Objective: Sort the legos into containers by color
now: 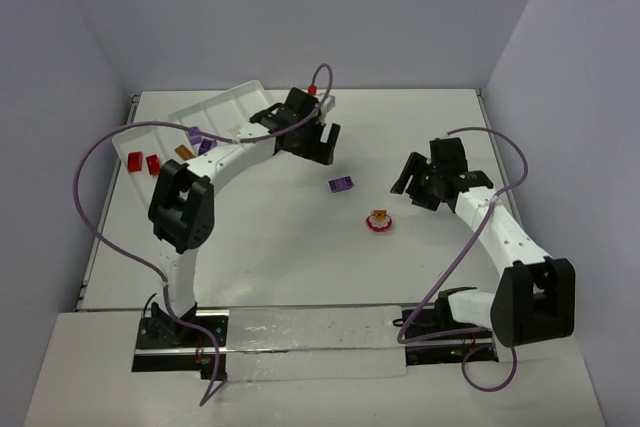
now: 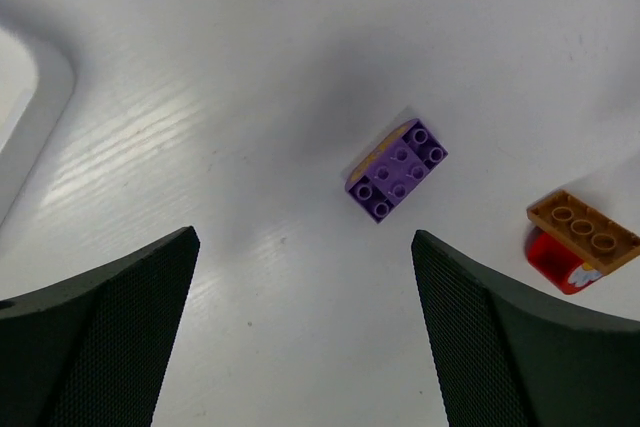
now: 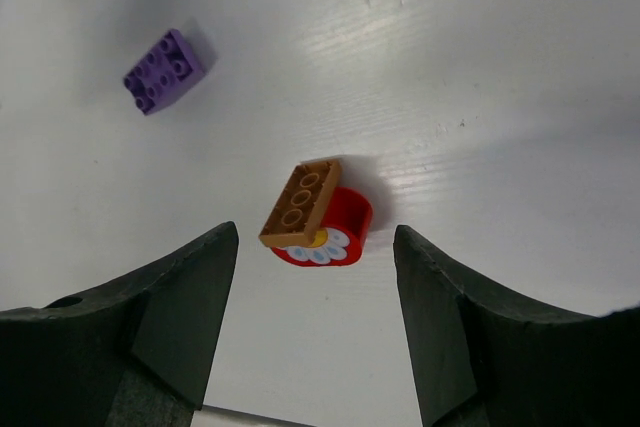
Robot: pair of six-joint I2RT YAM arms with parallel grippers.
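left wrist: studded purple lego, maybe tan beneath, ahead of wide-open left gripper

The purple brick and orange brick look like smooth, glossy plastic. The white table shows faint grain and a soft sheen. The fingers are dark, matt and finely textured.

Tray at far left of table. Right of tray, nearer: lone studded brick on table. Further right, nearer still: three-stud plate atop round piece.
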